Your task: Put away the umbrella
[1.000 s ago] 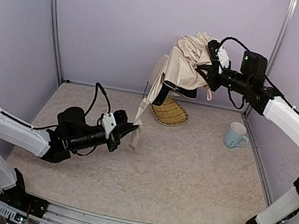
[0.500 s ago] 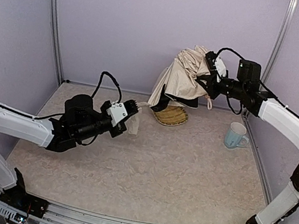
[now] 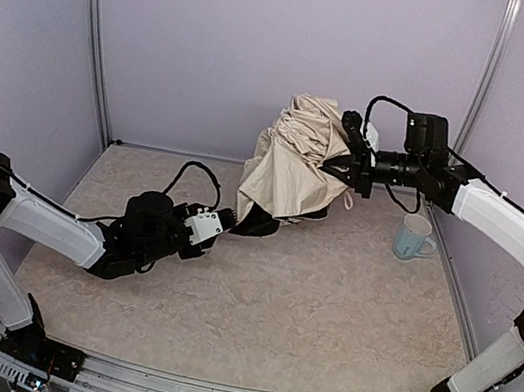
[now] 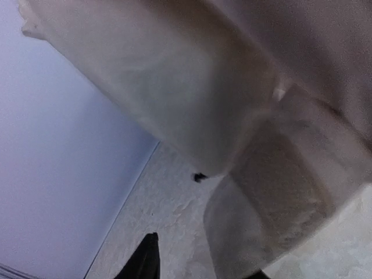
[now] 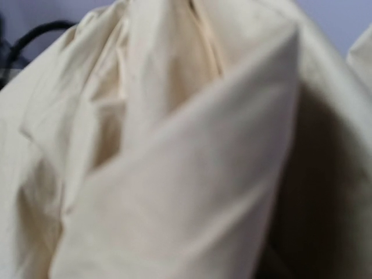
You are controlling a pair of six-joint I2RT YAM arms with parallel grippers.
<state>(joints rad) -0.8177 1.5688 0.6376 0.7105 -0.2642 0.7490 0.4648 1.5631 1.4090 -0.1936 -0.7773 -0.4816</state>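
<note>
Starting at your left, the left arm lies low and stretched across the tabletop, and its left tool sits right at the bottom hem of the umbrella. From the left wrist view you get one dark finger at the bottom edge, off to the left of centre. Only a sliver of the other shows behind a fold of cream cloth, so the fingers stand apart with nothing visibly pinched between them. Moving to the middle, the umbrella hangs as a bunched, cream-beige heap raised toward the back wall, its dark underside showing at the lower left. Whether that low edge touches the tabletop you cannot tell. At its upper right the right tool is buried in the folds and clamped on the umbrella, carrying it; the right wrist view is filled with blurred cream cloth. Farther right, a pale mug stands upright on the tabletop, apart from the umbrella, too small for you to read any marking.
</note>
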